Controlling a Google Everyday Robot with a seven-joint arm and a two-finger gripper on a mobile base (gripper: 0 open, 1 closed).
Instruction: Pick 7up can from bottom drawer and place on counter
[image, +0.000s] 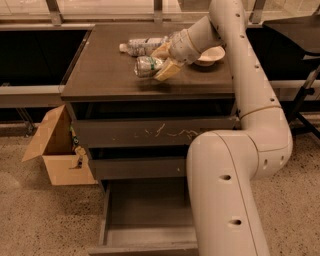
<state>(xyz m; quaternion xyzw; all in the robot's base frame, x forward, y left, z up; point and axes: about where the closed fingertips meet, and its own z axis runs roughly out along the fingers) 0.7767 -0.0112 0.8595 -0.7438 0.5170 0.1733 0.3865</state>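
Note:
The 7up can (145, 66), silver with a green label, lies on its side at the middle of the counter (100, 75). My gripper (163, 61) reaches in from the right, and its tan fingers (168, 71) are opening around the can's right end. The can rests on or just above the counter top. The bottom drawer (147, 212) is pulled open at the foot of the cabinet, and its grey inside holds nothing I can see. My arm covers the drawer's right side.
A clear plastic water bottle (140, 45) lies on the counter just behind the can. A pale bowl (211, 55) sits at the counter's right, behind my wrist. An open cardboard box (55, 150) stands on the floor left of the cabinet. The scratched drawer (150, 131) is closed.

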